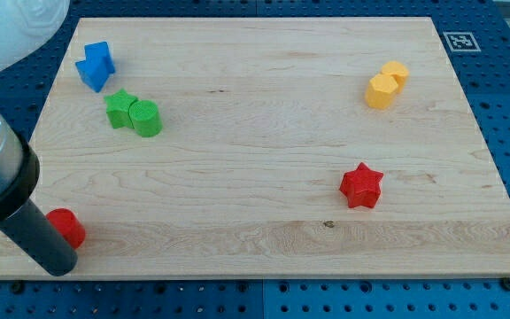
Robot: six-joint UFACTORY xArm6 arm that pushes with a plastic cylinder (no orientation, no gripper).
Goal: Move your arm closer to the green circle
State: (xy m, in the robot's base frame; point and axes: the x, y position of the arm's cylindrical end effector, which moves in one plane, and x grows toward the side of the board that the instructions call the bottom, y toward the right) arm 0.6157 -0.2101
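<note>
**Camera view: rod low at near left, green circle far off**

Camera view shows the wooden desk (264, 106) with the rod entering at the near left corner. My tip (58, 264) sits at the near edge, touching or just beside a red block (67, 227) whose shape is partly hidden by the rod. No hand exists on this rig, so there is nothing to spread or pinch.

The green circle (146, 118) lies in the far left area, touching a green star (120, 109) on its left. A blue block (96, 65) sits farther still. 2 yellow blocks (386, 85) rest at far right and a red star (361, 186) at near right, both well apart from the route.

Risks, as I judge them: starting off could drag the red block along. Overshooting would knock the circle into the star.
</note>
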